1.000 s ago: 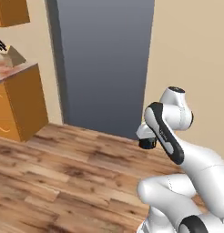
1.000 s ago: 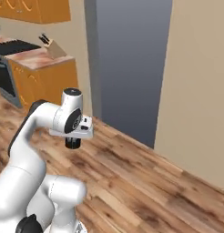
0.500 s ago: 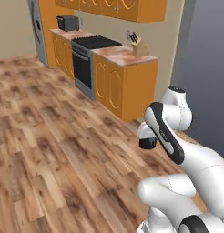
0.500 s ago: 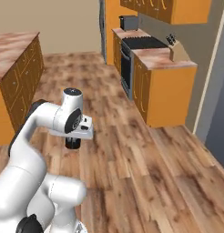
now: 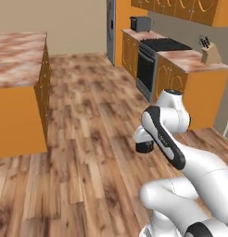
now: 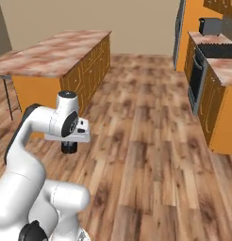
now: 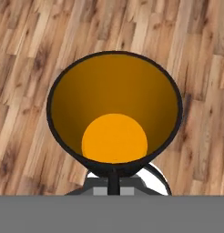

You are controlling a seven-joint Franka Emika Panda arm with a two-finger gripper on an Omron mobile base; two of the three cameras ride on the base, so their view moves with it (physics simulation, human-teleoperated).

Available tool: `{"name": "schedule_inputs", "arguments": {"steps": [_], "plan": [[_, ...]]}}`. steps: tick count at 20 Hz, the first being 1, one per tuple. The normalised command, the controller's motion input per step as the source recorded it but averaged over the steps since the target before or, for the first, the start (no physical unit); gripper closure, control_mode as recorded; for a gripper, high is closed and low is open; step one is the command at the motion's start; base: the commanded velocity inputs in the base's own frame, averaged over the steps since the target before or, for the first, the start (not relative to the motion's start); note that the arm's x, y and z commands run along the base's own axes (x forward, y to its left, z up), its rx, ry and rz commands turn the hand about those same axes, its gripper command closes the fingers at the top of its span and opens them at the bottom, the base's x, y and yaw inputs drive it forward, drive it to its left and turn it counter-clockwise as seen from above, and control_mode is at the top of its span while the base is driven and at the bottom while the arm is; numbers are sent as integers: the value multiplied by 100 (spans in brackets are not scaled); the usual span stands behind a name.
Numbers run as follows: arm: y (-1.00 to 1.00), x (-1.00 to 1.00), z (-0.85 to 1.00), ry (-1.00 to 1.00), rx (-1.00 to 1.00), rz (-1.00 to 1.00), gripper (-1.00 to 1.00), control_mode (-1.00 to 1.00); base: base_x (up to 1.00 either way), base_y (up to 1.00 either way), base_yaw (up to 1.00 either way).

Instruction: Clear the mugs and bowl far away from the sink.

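Since a second ago the base has turned, swapping the grey door for an island counter (image 5: 18, 60). Right base view: a black mug (image 6: 68, 147) hangs under the gripper (image 6: 69, 143). Hand view: the gripper's fingers are clamped on the mug's (image 7: 114, 113) black handle, its orange inside facing up, directly ahead.

The gripper (image 7: 113, 181) is largely hidden behind the mug (image 7: 114, 109) in the hand view — the fingertips cannot be made out. The mug's outer wall and base are screened by its own rim. On the far counter (image 5: 192, 59), the knife block (image 5: 208, 52) is too small for detail.
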Motion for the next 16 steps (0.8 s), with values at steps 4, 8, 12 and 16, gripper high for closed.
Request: {"name": "schedule_inputs", "arguments": {"steps": [4,8,12,16], "plan": [[0,0,0,0,0,0,100,100,100,0,30],[0,0,0,0,0,0,100,100,100,-39,30],[0,0,0,0,0,0,100,100,100,-44,34],[0,0,0,0,0,0,100,100,100,-52,47]]}}
